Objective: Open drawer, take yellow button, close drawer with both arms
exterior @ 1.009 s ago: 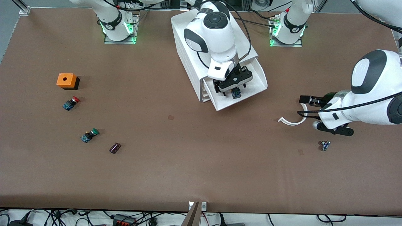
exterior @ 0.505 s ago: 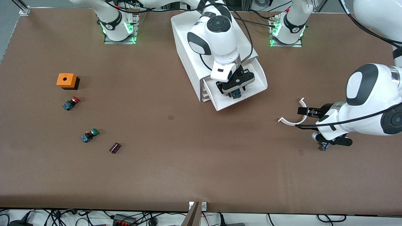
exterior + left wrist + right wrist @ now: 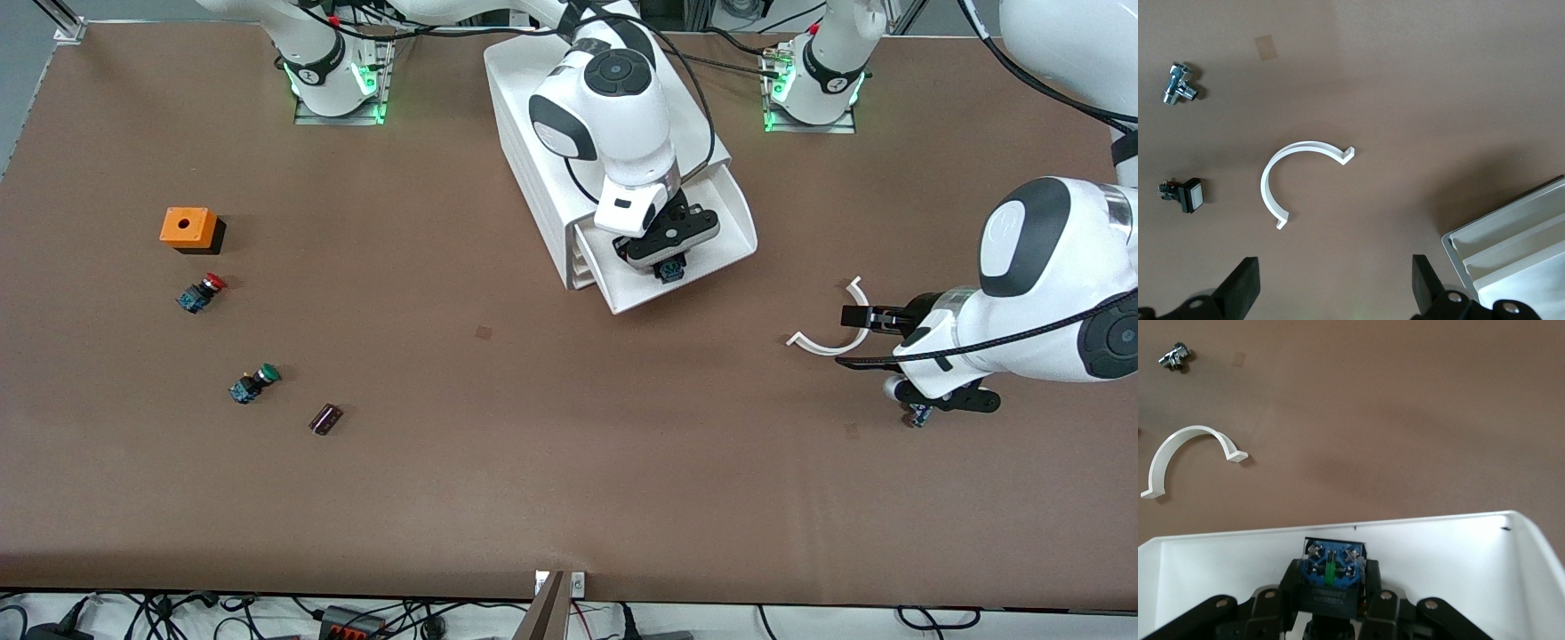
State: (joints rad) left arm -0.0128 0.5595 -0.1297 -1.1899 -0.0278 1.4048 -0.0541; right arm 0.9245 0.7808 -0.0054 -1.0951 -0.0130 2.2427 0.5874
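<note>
Within the last second the right tool [image 3: 669, 264] had come down into the open drawer [image 3: 725, 233] and shut its fingers on the button [image 3: 1332, 568] (only its blue-and-black body showed, the cap hidden), so the take looked secured and lifting it out seemed next. The button sat in the drawer's tray, near its front wall. The left tool [image 3: 1331, 293] waited with fingers spread wide, holding nothing, over the worktop [image 3: 533, 444] by a white curved clip [image 3: 831, 338] toward the left arm's end.
</note>
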